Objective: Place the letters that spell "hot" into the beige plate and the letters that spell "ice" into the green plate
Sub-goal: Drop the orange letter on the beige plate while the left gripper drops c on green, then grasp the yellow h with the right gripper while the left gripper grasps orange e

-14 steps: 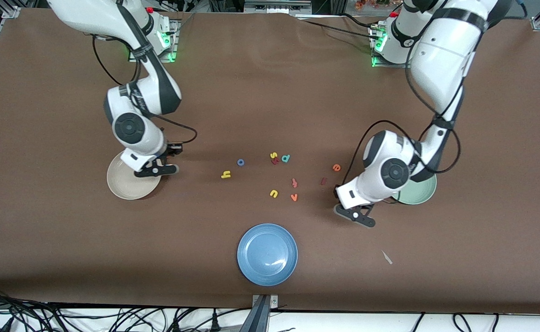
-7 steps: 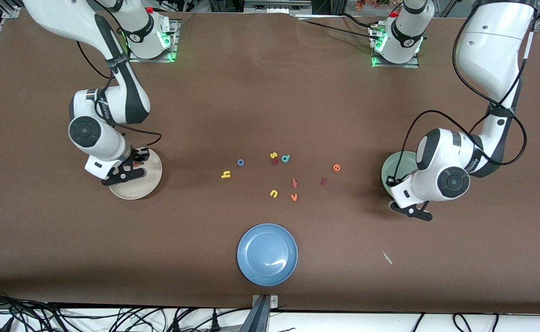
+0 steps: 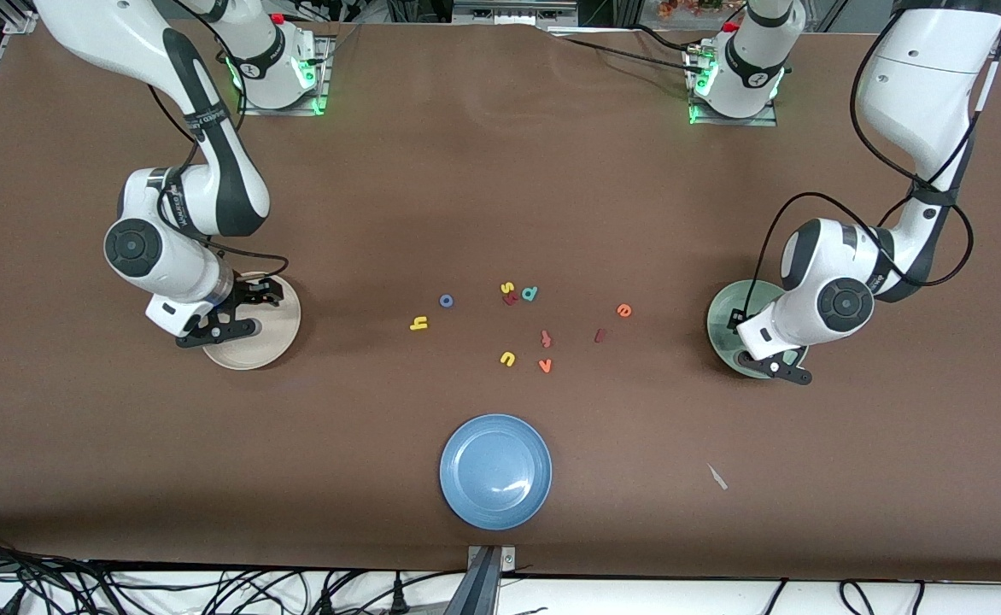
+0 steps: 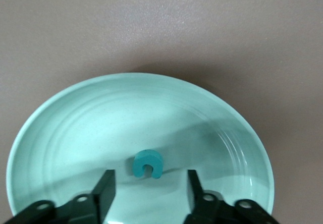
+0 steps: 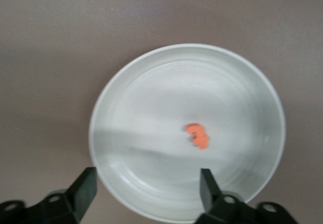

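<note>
My left gripper (image 4: 149, 193) hangs open over the green plate (image 4: 75, 128), over the part of the plate (image 3: 722, 325) nearer the front camera. A teal "c" (image 4: 148, 164) lies loose in that plate between the spread fingers, touching neither. My right gripper (image 5: 146, 193) is open over the beige plate (image 5: 141, 108), where an orange "t" (image 5: 197, 135) lies free. In the front view the right gripper (image 3: 240, 312) covers part of the beige plate (image 3: 274, 337). On the table's middle lie the yellow "h" (image 3: 418, 323), blue "o" (image 3: 446, 301), orange "e" (image 3: 624, 311) and dark red "i" (image 3: 600, 336).
Other letters lie among them: a yellow "s" (image 3: 507, 288), teal "d" (image 3: 529, 294), pinkish-red letter (image 3: 546, 339), yellow "u" (image 3: 507, 359), orange "v" (image 3: 545, 366). A blue plate (image 3: 495, 470) sits nearer the front camera. A white scrap (image 3: 717, 477) lies toward the left arm's end.
Both arms swung outward from the letters to their plates. Each gripper opened, and the "c" and the "t" now lie loose in the green and beige plates.
</note>
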You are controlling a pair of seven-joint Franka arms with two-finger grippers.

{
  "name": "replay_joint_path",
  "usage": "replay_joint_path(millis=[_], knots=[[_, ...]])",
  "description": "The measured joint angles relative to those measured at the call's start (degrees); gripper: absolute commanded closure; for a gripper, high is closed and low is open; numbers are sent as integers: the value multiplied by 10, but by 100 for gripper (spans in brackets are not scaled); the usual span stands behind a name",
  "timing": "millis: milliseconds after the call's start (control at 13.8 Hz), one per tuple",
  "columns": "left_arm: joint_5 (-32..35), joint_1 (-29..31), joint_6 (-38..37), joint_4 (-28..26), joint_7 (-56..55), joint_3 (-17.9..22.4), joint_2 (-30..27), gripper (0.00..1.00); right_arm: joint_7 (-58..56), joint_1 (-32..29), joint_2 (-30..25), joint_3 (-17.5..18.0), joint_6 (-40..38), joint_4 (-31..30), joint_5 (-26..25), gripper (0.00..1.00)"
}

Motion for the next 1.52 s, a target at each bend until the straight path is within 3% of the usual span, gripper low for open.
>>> replay_joint_path(millis=[290, 508, 798, 1016, 1306, 1524], knots=[[-3, -1, -69, 13, -7, -31, -43, 0, 227, 4, 0, 33, -9, 20, 76, 0], [-32, -6, -94, 16, -77, -84, -63, 0, 458, 38, 16, 57, 1, 55, 79, 0], [-33, -54, -65, 14, -196, -111, -52, 0, 734, 112, 109, 60, 6, 157, 66, 0], [-33, -83, 12, 11, -211, -111, -12, 1, 810, 128, 165, 59, 10, 202, 66, 0], [-33, -96, 47, 11, -211, -110, 29, 6, 855, 133, 193, 59, 10, 233, 66, 0], [-33, -102, 56, 11, -211, -110, 37, 18, 878, 147, 202, 60, 9, 238, 66, 1]])
